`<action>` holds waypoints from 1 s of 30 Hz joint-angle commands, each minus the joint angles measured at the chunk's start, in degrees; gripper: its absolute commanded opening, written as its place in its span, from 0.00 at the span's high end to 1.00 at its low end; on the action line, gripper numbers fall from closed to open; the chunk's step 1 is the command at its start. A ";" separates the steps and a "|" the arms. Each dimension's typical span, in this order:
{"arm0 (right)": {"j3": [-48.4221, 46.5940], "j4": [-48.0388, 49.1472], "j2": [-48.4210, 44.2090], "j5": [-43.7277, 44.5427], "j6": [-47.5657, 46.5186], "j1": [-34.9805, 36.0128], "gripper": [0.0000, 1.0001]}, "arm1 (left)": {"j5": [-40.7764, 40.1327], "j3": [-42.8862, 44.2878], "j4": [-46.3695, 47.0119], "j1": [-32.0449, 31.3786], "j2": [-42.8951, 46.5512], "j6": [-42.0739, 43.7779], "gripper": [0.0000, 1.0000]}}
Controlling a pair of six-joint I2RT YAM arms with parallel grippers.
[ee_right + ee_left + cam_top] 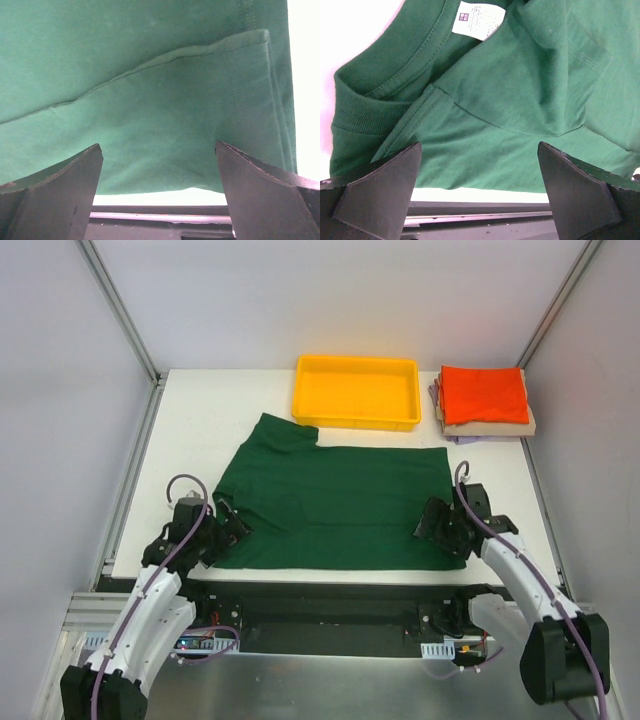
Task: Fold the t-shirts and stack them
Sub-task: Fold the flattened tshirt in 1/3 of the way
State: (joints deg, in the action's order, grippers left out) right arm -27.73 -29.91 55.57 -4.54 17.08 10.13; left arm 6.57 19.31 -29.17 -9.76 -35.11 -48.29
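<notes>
A large dark green t-shirt point(335, 505) lies partly folded on the white table, one sleeve sticking out at its far left. Its collar and white label point(475, 20) fill the left wrist view; its doubled hem point(165, 100) fills the right wrist view. My left gripper point(232, 530) stands open over the shirt's near left corner, nothing between its fingers point(375, 195). At the near right corner my right gripper point(432, 525) is open too, its fingers point(260, 200) over the cloth. A stack of folded t-shirts point(483, 400), orange-red on top of tan and lavender, sits at the back right.
A yellow plastic tray point(356, 390) stands at the back of the table, left of the folded stack. The table's near edge and a metal rail point(160, 217) run just below the shirt. Frame posts rise at both back corners.
</notes>
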 commanded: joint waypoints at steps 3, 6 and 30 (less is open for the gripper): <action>-8.73 -2.89 -8.90 0.93 -3.10 8.48 0.04 | -0.06 5.64 -5.11 -0.26 1.98 -0.31 0.01; -13.91 2.47 -2.87 1.37 -3.98 17.44 0.04 | 0.02 9.94 -3.36 -0.26 0.23 1.62 0.01; -69.39 6.89 67.64 -5.84 -7.59 38.56 0.43 | 2.93 -2.35 16.43 -0.17 -10.33 3.46 0.01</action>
State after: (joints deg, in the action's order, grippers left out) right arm -93.89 -21.21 121.64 -9.28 9.61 48.05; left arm 11.51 18.37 -13.41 -9.76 -45.95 -46.65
